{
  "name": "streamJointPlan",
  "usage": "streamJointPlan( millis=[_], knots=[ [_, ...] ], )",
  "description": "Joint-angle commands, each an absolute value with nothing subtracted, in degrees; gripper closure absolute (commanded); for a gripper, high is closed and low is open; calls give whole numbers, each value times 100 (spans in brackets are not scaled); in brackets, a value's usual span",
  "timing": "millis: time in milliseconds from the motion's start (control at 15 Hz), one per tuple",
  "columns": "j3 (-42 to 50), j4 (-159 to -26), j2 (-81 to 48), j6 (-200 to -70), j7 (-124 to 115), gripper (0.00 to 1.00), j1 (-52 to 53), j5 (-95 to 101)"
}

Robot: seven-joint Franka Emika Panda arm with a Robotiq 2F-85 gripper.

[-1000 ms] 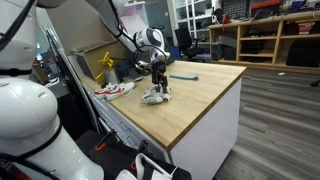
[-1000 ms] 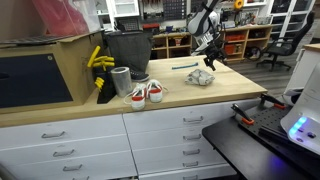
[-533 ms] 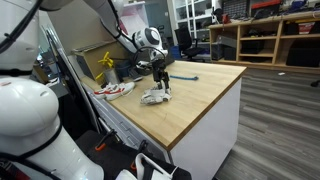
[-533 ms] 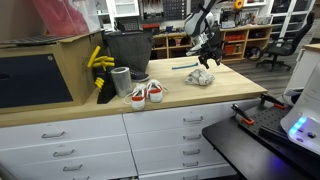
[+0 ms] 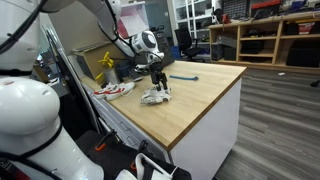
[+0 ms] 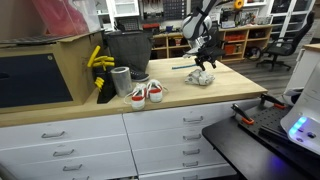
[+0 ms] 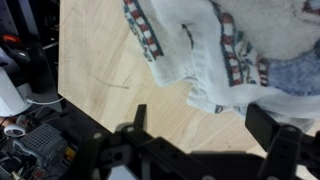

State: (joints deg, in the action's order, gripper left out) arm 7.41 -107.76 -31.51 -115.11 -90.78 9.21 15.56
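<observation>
Workshop countertop point(image 5: 205, 95): the crumpled cloth point(image 5: 155, 96) lies mid-bench, directly beneath my gripper point(image 5: 158, 80), jaws spread wide just above it (contact I cannot tell); sneakers point(image 6: 146, 93) sit side by side, touching.

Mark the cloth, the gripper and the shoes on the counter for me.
cloth point(image 6: 201, 79), exterior view, middle of the crumpled heap.
gripper point(image 6: 206, 64), exterior view, midway between its fingertips.
shoes point(image 6: 146, 94), exterior view, where the pair meets.
</observation>
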Motion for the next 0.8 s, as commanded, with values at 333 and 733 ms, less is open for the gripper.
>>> streamJointPlan(
  millis=[333, 733],
  knots=[
    [886, -11187, -3000, -11885, -9364, 49, 945, 2112],
    [788, -11341, -2965, -11976, -9453, 33, 1062, 2124]
  ],
)
